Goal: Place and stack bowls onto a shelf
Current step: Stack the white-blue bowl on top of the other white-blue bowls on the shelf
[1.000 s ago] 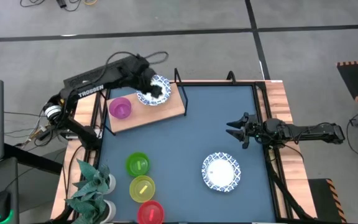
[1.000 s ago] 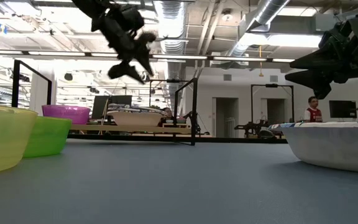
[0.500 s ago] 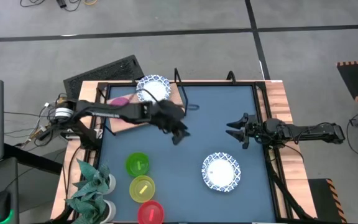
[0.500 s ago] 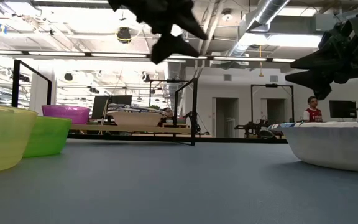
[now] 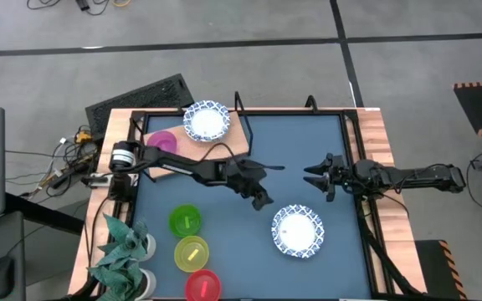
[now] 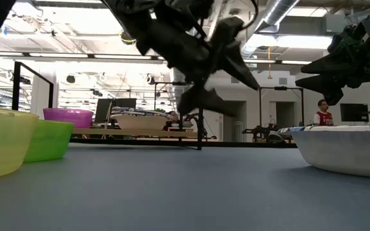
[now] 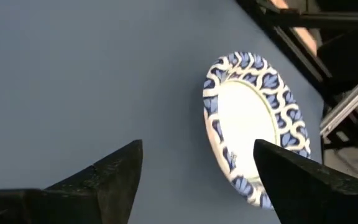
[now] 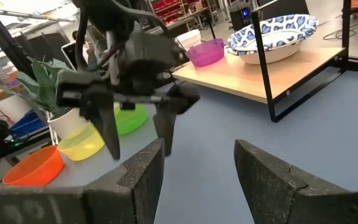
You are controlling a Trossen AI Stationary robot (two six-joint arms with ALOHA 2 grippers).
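Observation:
One blue-rimmed white bowl [image 5: 298, 230] sits on its base on the tabletop, also in the left wrist view [image 7: 253, 124]. Another blue-rimmed bowl [image 5: 206, 121] and the purple bowl [image 5: 161, 142] stand on the wooden shelf [image 5: 224, 149] at the far left. The green bowl [image 5: 185, 221], yellow bowl [image 5: 192, 252] and red bowl [image 5: 202, 285] stand in a row near the table's left. My left gripper [image 5: 262, 199] hangs open above the table, just left of the bowl on the table [image 6: 345, 147]. My right gripper [image 5: 310, 174] waits open at the right edge.
A leafy plant [image 5: 124, 251] stands at the near left corner beside the coloured bowls. Black metal shelf supports [image 8: 272, 87] rise at the shelf's right end. Bare tabletop [image 5: 299, 142] lies between the shelf and my right gripper. A person [image 6: 324, 114] stands far off in the room.
My left gripper has left the blue-rimmed bowl on the shelf and swung out toward the table's right and near edges. It now stands lower, beside the bowl on the table. The bowl on the shelf has stayed where it was.

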